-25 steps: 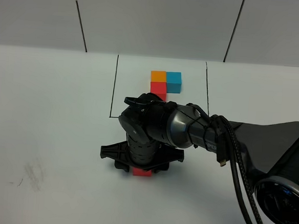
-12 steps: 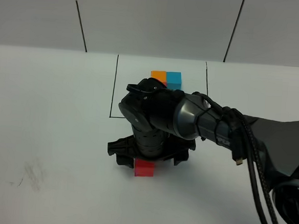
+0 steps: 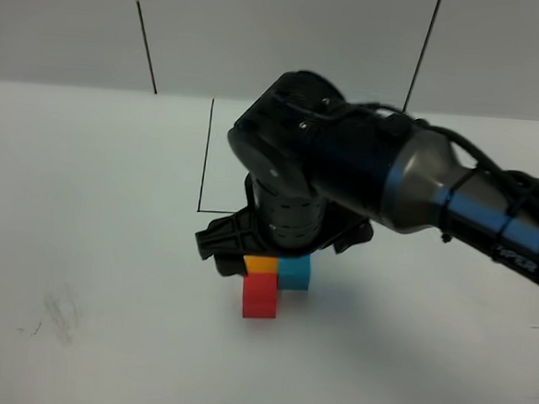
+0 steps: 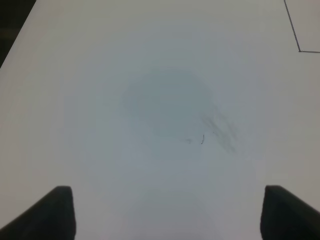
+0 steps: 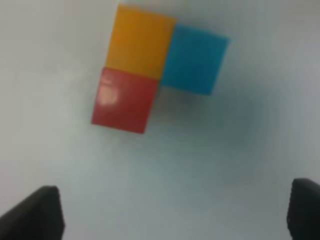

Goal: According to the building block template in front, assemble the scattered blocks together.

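Only right wrist shows scattered blocks whole, L-shaped.

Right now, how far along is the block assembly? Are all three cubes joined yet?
Done, it seems: the orange cube, blue cube and red cube sit together in an L on the table, orange beside blue, red against orange. In hand: nothing; the right gripper is open above them, the left gripper open over bare table. Left: checking against the template, which the right arm hides here.

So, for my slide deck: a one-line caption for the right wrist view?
Open right gripper above orange block, blue block and red block joined in an L.
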Robot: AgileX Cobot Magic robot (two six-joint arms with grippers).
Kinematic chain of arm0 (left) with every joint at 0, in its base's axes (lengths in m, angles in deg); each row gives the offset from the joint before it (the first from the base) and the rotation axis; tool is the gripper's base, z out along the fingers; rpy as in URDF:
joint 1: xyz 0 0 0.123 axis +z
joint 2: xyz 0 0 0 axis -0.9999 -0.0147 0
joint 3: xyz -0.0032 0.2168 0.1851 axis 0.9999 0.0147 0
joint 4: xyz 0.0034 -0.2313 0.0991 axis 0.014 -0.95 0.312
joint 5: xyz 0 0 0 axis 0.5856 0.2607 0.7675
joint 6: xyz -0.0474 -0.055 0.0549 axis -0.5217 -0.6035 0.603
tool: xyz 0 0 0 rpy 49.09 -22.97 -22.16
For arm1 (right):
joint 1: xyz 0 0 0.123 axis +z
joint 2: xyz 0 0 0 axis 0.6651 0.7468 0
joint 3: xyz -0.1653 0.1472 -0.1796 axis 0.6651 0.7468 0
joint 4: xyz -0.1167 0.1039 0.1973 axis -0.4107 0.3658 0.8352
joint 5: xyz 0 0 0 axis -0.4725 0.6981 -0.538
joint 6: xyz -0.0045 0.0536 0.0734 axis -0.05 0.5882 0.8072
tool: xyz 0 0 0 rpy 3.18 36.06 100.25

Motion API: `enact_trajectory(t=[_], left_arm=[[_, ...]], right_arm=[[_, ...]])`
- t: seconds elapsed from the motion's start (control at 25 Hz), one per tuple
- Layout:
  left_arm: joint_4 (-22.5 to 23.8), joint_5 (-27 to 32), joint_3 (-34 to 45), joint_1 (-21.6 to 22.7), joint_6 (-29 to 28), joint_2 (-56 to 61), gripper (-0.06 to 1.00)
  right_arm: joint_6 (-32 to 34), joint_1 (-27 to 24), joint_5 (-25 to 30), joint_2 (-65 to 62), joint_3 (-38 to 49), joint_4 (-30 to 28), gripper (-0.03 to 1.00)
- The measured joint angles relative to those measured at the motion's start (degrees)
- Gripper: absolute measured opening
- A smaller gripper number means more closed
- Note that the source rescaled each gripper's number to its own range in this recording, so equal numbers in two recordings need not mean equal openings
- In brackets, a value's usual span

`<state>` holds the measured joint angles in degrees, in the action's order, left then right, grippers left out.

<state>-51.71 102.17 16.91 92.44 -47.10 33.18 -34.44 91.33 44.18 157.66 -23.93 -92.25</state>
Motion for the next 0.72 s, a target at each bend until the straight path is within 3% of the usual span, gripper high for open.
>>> enact_trajectory(t=[0.2, 0.36, 0.56, 0.72], left_arm=[[0.0, 0.0, 0.0, 0.0, -0.1, 0.0, 0.64], [0.0, 0.0, 0.0, 0.0, -0.2, 0.0, 0.64], [0.0, 0.0, 0.0, 0.0, -0.2, 0.0, 0.64], [0.0, 0.0, 0.0, 0.0, -0.2, 0.0, 0.64]], right_arm=[[-3.4, -3.2, 0.3, -9.4, 0.0, -13.1, 0.94], [-11.3, -9.5, 0.3, -17.8, 0.0, -17.7, 0.94], [-27.8, -22.6, -1.8, -27.2, 0.0, -16.5, 0.94], [-39.7, -35.2, -0.4, -33.4, 0.0, -11.4, 0.94]])
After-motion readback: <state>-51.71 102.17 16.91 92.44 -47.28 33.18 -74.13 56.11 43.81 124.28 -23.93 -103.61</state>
